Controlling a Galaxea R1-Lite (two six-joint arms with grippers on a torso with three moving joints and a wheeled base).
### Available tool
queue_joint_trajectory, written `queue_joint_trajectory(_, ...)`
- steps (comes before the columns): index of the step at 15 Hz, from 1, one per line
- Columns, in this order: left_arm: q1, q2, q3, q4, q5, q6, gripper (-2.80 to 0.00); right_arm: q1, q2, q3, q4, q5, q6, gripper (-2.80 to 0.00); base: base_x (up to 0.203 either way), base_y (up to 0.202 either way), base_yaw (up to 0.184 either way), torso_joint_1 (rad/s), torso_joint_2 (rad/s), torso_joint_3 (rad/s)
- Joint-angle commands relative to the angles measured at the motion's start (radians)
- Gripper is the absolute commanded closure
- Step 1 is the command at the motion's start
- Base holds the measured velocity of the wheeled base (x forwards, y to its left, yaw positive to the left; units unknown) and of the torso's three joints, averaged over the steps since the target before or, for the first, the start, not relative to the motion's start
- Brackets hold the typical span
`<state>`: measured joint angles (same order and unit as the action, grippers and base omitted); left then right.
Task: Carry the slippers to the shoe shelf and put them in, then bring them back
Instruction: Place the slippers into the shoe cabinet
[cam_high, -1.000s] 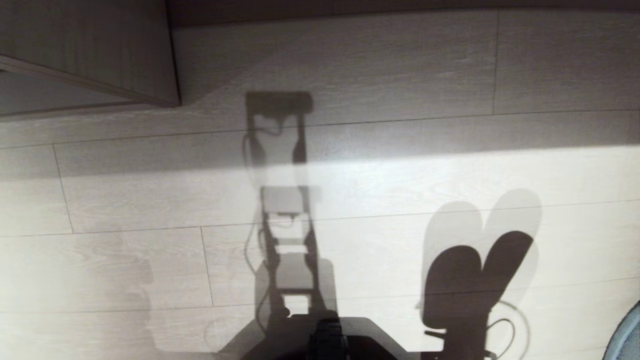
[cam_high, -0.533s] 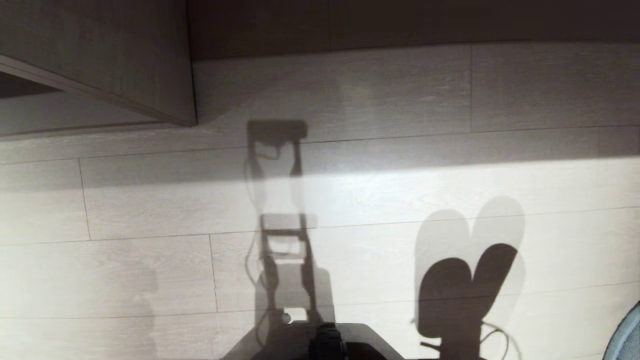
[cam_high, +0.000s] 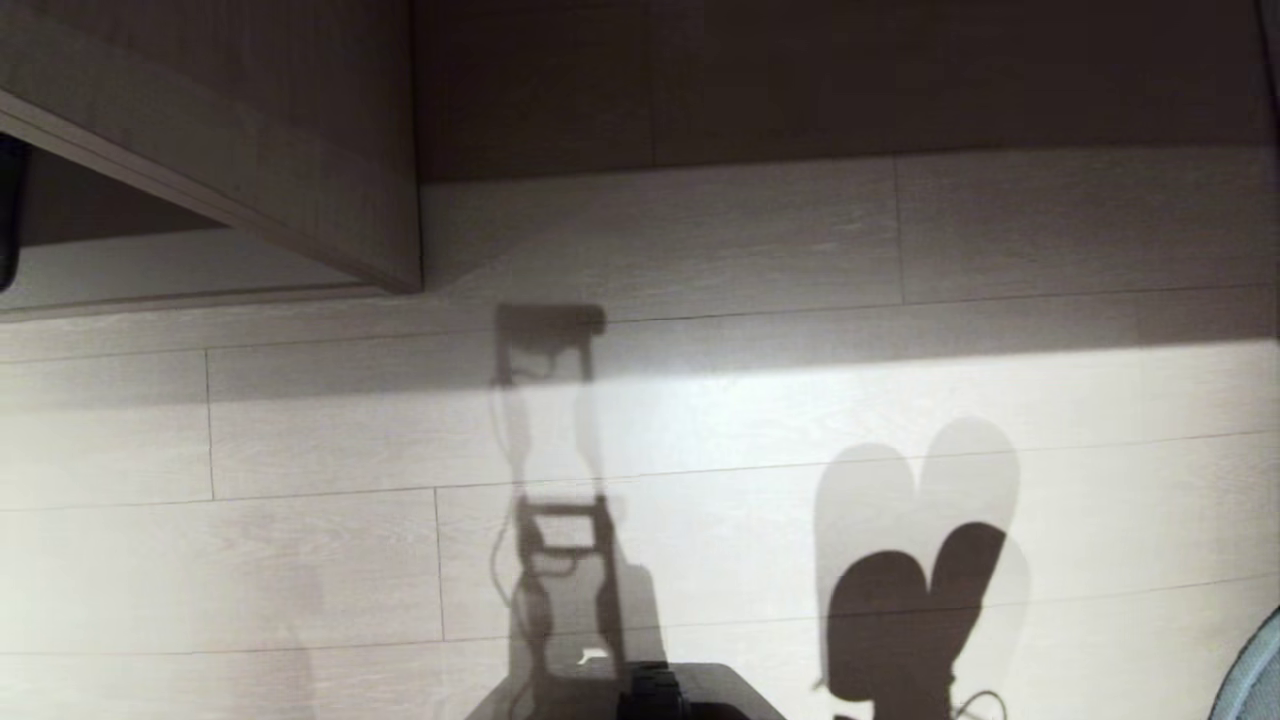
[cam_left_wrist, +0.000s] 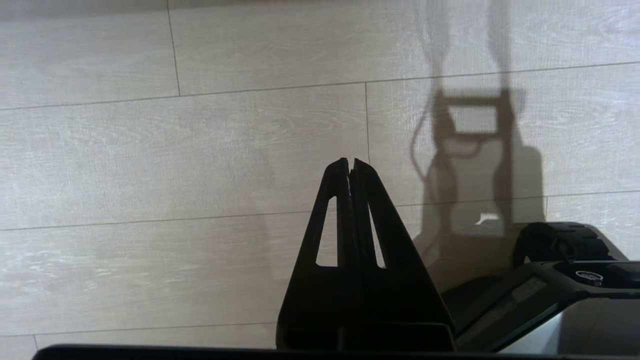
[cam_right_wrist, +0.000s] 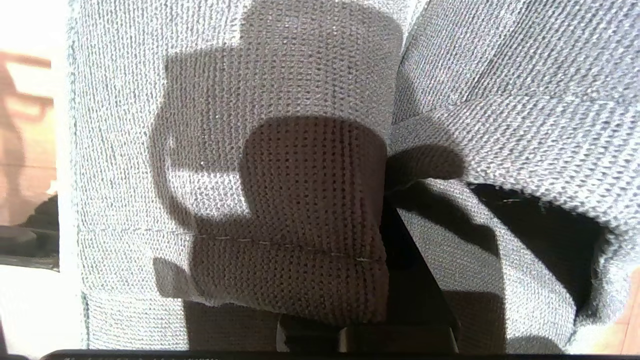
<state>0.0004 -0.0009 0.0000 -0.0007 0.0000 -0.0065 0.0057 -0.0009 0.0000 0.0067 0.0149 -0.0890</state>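
Plank floor (cam_high: 700, 240) fills head view; shoe shelf (cam_high: 250, 130) corner ahead, off to our left.

We carry slippers (cam_right_wrist: 500, 100) pinched in right gripper (cam_right_wrist: 395, 240), jaws pressed onto knit uppers, pair hanging against it, toes away from wrist.

Slippers look light, soft, floppy; fabric may slip, so we judge the folded collar edge the best hold.

Left gripper (cam_left_wrist: 350, 162) pressed together, empty, above floor.

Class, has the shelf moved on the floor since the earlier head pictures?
No. Shelf and floor seams slid down the picture together; the camera moved, not the shelf.
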Motion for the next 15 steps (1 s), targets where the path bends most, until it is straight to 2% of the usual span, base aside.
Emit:
queue_joint_trajectory(1, 0.001, 0.001, 0.0, -0.001, 0.0, -0.001, 0.0, 0.0, 0.002, 0.0, -0.001, 0.0, -0.001, 0.0, 0.0, 0.0, 0.0, 0.002, 0.0, 0.198)
queue_joint_trajectory(15, 0.0, 0.001, 0.0, -0.001, 0.0, -0.001, 0.0, 0.0, 0.002, 0.0, -0.001, 0.0, 0.0, 0.0, 0.0, 0.0, 0.0, 0.002, 0.0, 0.203)
